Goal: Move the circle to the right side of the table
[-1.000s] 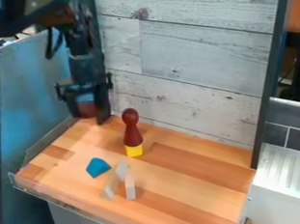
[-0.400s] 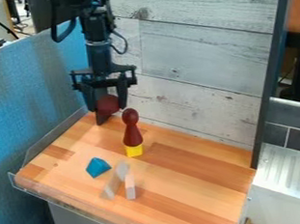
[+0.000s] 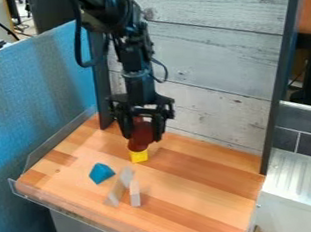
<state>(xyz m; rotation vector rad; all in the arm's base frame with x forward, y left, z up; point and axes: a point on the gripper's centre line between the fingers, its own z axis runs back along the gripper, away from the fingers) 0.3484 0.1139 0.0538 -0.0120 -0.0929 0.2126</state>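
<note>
Holding the dark red circle [image 3: 141, 137] between its two fingers, the black tool [image 3: 143, 137] points straight down over the back of the worktop [image 3: 206, 187], and that circle is left of the middle as I look at it! The arm [image 3: 135, 54] comes in from the top, a cable looping off its side. Right there with the circle we have a dark red pin [image 3: 138, 120], mostly hidden by the tool and its load; whether circle and pin touch, I can't tell from here. Just below them in my view sits a yellow block [image 3: 138, 155], bright as you like. Over to its left, a little nearer the front, there's a blue block [image 3: 101, 173] with angled faces. And look, closer to the front edge, a pale block [image 3: 135, 193] stands upright, with a greyish piece [image 3: 115, 193] slanting just beside it. A clear rim [image 3: 82, 219] runs along the front and left of the worktop. Behind it all rises a wall of whitish planks [image 3: 215, 63], a blue panel [image 3: 32, 91] fills the left, and on the right, past a dark post [image 3: 277, 94], there's a white ribbed panel [image 3: 303, 178] below dark tiles [image 3: 307, 145].
</note>
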